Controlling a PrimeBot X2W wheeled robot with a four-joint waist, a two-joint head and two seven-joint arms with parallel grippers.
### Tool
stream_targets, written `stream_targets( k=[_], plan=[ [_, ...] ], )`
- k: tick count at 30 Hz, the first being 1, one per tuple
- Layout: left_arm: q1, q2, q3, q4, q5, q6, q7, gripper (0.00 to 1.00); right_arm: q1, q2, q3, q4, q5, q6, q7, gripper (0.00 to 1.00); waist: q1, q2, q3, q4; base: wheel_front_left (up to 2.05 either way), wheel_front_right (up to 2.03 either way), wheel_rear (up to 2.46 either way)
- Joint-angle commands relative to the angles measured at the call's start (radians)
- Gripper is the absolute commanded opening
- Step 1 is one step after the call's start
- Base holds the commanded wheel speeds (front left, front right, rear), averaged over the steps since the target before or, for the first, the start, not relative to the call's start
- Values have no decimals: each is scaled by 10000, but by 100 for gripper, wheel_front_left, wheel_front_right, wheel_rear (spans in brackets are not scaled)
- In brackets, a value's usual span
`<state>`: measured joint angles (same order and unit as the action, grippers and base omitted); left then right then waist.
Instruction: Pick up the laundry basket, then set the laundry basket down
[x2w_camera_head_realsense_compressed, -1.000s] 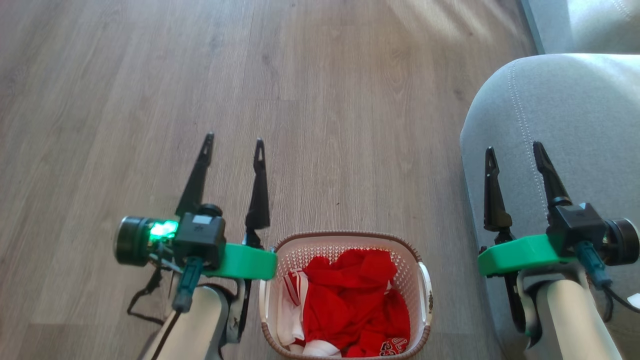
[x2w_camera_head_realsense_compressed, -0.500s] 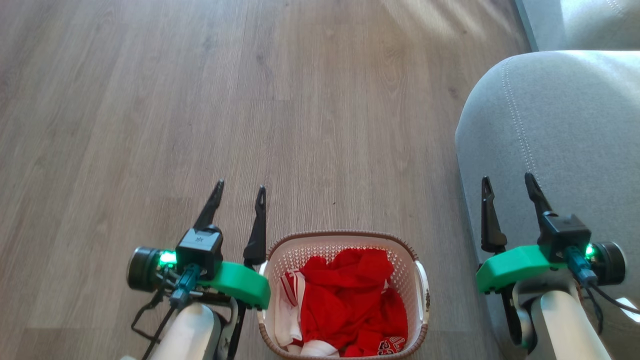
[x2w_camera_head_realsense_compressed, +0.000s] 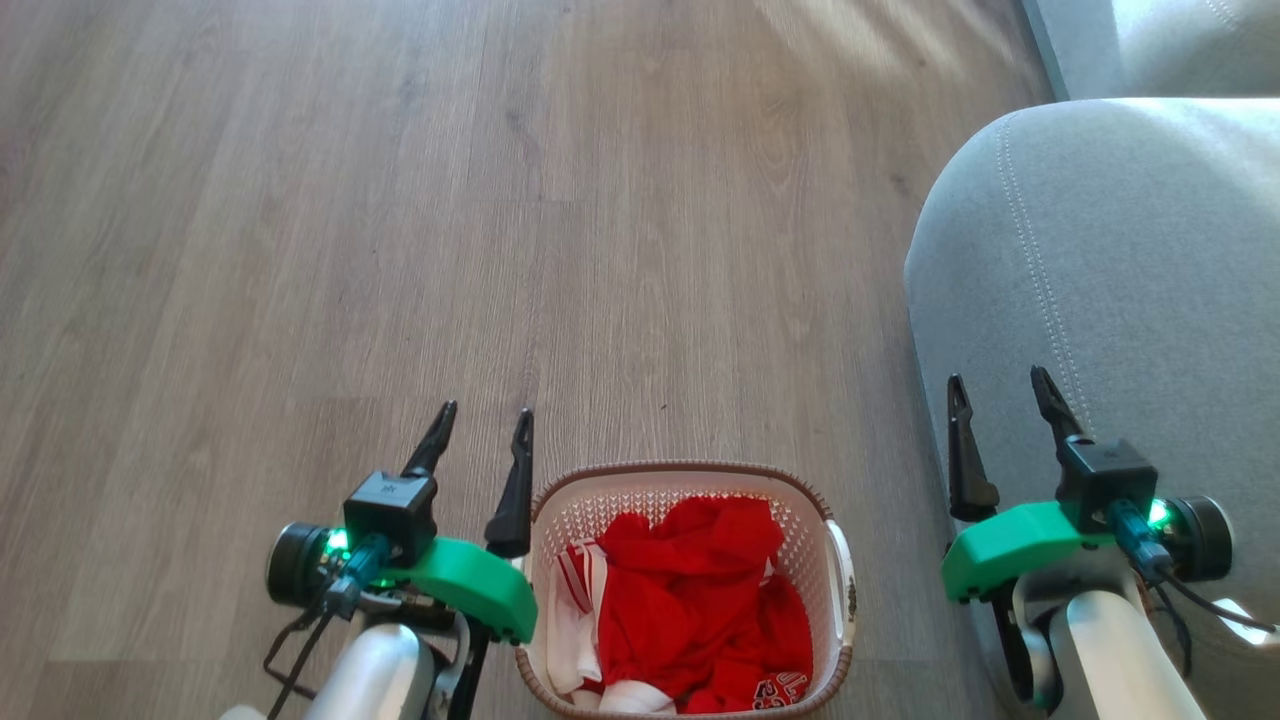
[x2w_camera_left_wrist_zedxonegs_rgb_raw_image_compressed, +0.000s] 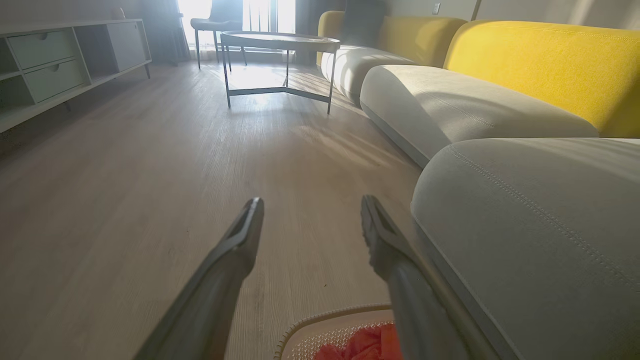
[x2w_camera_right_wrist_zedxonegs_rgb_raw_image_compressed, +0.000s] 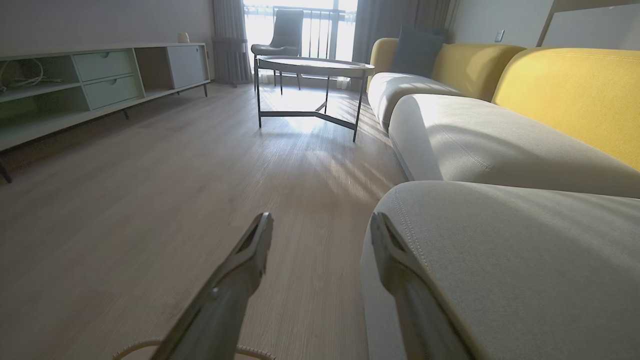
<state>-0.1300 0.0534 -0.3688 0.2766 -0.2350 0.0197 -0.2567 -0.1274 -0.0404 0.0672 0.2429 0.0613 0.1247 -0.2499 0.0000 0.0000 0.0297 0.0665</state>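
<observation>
Parted at the left fingers (x2w_camera_head_realsense_compressed: 515, 485), just beside the left rim of the laundry basket (x2w_camera_head_realsense_compressed: 690, 466); parted too at the right fingers (x2w_camera_head_realsense_compressed: 965, 455), clear of its right handle, beside a grey sofa cushion (x2w_camera_head_realsense_compressed: 1120, 250). Down on the wooden floor (x2w_camera_head_realsense_compressed: 450, 200) between both, red and white clothes (x2w_camera_head_realsense_compressed: 700, 590) inside.

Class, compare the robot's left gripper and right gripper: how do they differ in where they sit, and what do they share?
The left gripper sits close beside the left rim of the laundry basket; the right gripper is well apart from the basket's right side. The left gripper shows over the wood floor; the right gripper shows over the edge of the grey sofa cushion. Both are open, hold nothing and point forward.
</observation>
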Motion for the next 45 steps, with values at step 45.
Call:
stream_targets(
  k=[45],
  plan=[
    [-1131,-32,126,1258,-168,116,-51,100,-1237,-99,628,965,498,60,-118,100,0,0,1692,-176,0,0,0]
  ],
)
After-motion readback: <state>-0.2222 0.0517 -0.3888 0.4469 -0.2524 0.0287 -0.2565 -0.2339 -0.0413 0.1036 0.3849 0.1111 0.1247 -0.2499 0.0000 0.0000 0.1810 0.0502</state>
